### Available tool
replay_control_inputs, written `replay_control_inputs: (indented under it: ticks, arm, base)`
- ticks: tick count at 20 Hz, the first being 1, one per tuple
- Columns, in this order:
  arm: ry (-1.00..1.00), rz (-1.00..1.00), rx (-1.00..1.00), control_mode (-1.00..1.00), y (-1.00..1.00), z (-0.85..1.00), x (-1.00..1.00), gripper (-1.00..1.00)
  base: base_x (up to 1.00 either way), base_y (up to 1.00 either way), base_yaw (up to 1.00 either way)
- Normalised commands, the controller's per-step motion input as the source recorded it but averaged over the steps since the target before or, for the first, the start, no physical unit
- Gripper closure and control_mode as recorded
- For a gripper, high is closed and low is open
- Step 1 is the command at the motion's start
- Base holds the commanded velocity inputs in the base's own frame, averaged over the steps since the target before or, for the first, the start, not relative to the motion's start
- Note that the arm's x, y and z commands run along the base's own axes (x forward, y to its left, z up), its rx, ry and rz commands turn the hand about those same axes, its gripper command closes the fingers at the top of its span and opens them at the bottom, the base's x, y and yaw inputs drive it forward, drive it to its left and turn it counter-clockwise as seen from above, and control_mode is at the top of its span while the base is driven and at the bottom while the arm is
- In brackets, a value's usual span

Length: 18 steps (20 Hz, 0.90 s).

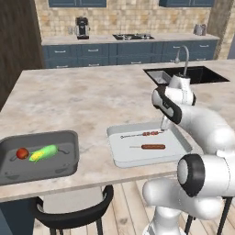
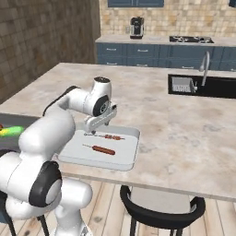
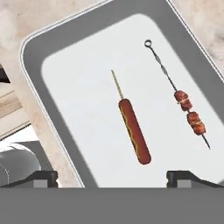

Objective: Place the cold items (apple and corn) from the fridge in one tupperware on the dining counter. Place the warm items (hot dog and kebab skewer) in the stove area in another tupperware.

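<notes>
Red apple (image 1: 22, 153), yellow-green corn (image 1: 43, 153), reddish-brown hot dog (image 3: 134, 131), beige marbled counter (image 1: 82, 98).

Readable text: none in any view.
Pale grey rectangular plastic tupperware (image 3: 30, 57): plain, no label or mark.
Dark grey rectangular plastic tupperware (image 1: 64, 137): plain, no lettering.
Beige marble-patterned tabletop (image 1: 82, 98): veining only, no signs.
Black coffee machine on the far counter (image 1: 82, 27): too small to tell any brand.
Navy blue cabinet fronts (image 1: 101, 53): handles only, no numbers.
White robot arm shell with dark joints (image 2: 50, 129): no logo legible.
</notes>
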Motion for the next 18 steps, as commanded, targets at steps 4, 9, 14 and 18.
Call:
replay_control_inputs:
  ticks: [4,9,14,18]
  arm:
    - [-0.11,-0.45,0.00,-1.00,0.10,0.56,-0.81,-1.00]
    - [-0.13,-0.47,0.00,-1.00,0.15,0.53,-0.83,-1.00]
    - [-0.09,-0.47,0.00,-1.00,0.12,0.55,-0.86,-1.00]
    - [-0.01,-0.41,0.04,-1.00,0.07,0.70,-0.81,-1.00]
  base:
    - [0.00,0.00,0.00]
    - [0.00,0.00,0.00]
    - [0.00,0.00,0.00]
    - [0.00,0.00,0.00]
